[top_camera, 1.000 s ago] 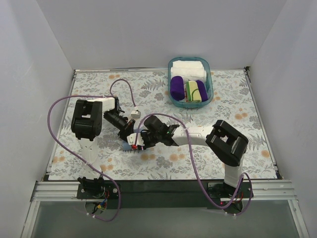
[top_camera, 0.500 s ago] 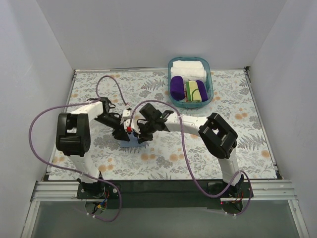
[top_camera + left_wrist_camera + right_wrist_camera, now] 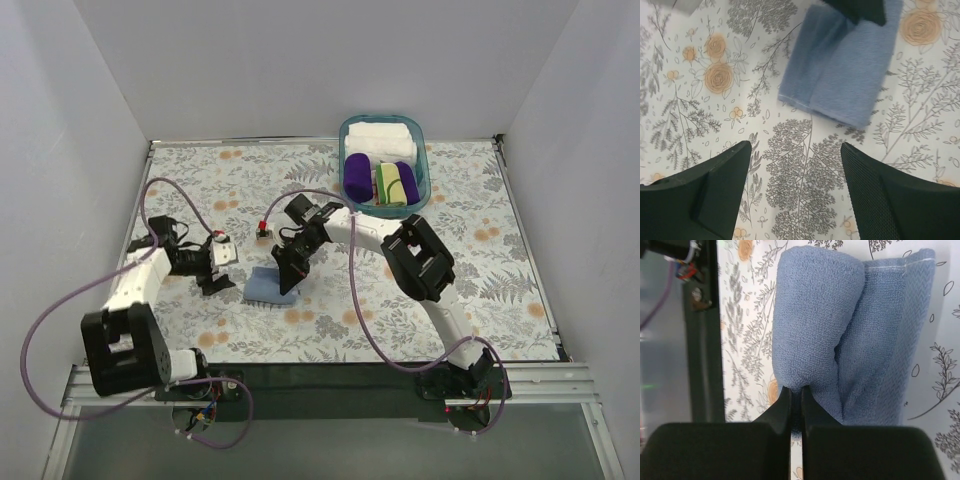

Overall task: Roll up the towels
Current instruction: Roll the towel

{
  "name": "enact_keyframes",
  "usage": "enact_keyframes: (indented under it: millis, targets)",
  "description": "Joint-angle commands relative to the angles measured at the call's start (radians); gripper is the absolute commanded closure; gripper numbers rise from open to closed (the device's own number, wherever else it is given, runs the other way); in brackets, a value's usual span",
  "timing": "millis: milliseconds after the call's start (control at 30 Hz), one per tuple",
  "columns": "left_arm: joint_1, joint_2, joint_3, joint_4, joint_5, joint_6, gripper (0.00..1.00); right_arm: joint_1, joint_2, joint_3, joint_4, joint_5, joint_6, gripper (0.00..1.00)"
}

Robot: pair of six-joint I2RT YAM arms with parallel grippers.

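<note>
The light blue towel (image 3: 263,288) lies partly rolled on the flowered table, a thick roll (image 3: 812,315) beside a flat folded part (image 3: 890,340). My right gripper (image 3: 291,282) is shut, pinching the near end of the roll (image 3: 796,390). My left gripper (image 3: 226,276) hangs open to the left of the towel, apart from it, with only tablecloth between its fingers (image 3: 795,167); the blue towel (image 3: 840,75) lies ahead of it. The yellow-green towel (image 3: 395,185) sits rolled in the basket.
A teal basket (image 3: 428,165) at the back right holds white folded towels (image 3: 380,137) and purple rolls (image 3: 357,172). Purple cables loop over the left half of the table. A dark table edge (image 3: 702,340) runs along the left of the right wrist view.
The left arm drew back to the left, away from the towel, and its jaws opened. The right gripper shut on the towel's rolled end and stayed in place.
</note>
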Motion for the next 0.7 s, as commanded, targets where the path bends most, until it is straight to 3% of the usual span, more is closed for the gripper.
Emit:
enact_keyframes:
  millis: [0,100,333,667]
  targets:
    - [-0.027,-0.2,-0.094,-0.015,0.018,0.139,0.32,-0.026,0.149,0.061,-0.241,-0.065,0.135,0.99]
    - [-0.09,-0.407,-0.189,-0.011,0.0,0.161,0.3,-0.049,0.208,0.097,-0.248,-0.133,0.181,0.99]
    - [-0.362,-0.616,-0.345,0.124,-0.126,0.048,0.3,-0.057,0.278,0.138,-0.252,-0.142,0.207,0.99]
    - [-0.586,-0.466,-0.339,0.316,-0.264,-0.087,0.39,-0.077,0.337,0.158,-0.252,-0.142,0.23,0.99]
